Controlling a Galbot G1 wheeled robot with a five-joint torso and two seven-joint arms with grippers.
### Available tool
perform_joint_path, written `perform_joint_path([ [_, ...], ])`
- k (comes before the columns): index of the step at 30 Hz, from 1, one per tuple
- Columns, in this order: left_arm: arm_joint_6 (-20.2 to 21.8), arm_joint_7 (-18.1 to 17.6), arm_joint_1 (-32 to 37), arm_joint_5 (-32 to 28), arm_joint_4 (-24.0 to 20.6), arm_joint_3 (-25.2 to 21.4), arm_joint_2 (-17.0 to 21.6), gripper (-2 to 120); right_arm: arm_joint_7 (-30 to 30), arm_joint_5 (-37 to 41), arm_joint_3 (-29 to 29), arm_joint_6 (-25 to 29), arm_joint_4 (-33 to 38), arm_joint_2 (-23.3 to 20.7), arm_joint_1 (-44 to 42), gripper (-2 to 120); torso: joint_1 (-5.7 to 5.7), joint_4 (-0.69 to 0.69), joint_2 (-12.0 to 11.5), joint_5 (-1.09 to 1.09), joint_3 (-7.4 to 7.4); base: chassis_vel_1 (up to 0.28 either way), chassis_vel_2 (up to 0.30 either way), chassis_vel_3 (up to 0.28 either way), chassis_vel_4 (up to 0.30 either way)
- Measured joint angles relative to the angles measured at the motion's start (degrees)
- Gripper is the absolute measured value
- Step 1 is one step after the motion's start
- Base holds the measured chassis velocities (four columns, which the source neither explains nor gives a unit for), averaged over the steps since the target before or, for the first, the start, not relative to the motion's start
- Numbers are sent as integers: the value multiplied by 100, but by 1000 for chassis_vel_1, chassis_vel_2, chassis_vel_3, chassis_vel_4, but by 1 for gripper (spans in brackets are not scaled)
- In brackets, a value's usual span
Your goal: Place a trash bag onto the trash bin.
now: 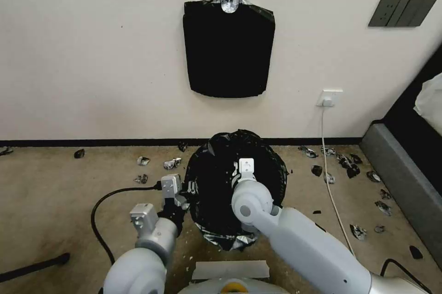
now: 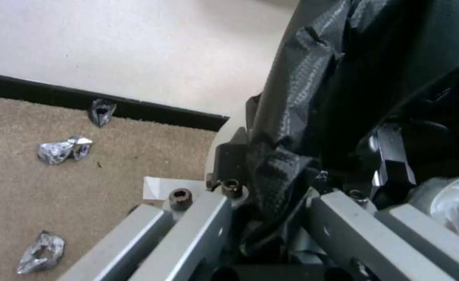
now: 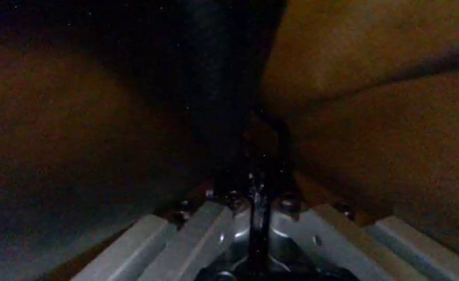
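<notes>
One thin trash bag (image 1: 216,193), glossy and crinkled, is draped over the trash bin (image 2: 220,134) on the carpet (image 1: 55,193) near the wall (image 1: 92,54); just a sliver of white rim shows in the left wrist view. The film looks light, limp and slippery, likely to tear if tugged, so the hem at the rim seems the best hold. The left gripper (image 2: 287,183) sits at the bin's left edge, its fingers closed on a fold of bag. The right gripper (image 3: 258,187) is down inside the bag, fingers closed on a pleat of film
</notes>
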Motion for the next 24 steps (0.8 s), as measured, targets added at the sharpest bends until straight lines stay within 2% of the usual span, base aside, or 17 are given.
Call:
perform_joint_path([
  [18,12,2,72,-105,-68,-25,28,2,-101,1,-10,15,-125,-65,42,0,0,0,0,0,0,0,0,0,0],
  [24,67,-9,79,-101,-71,-18,7,2,-95,-2,-58,14,164,-165,-24,0,0,0,0,0,0,0,0,0,0],
])
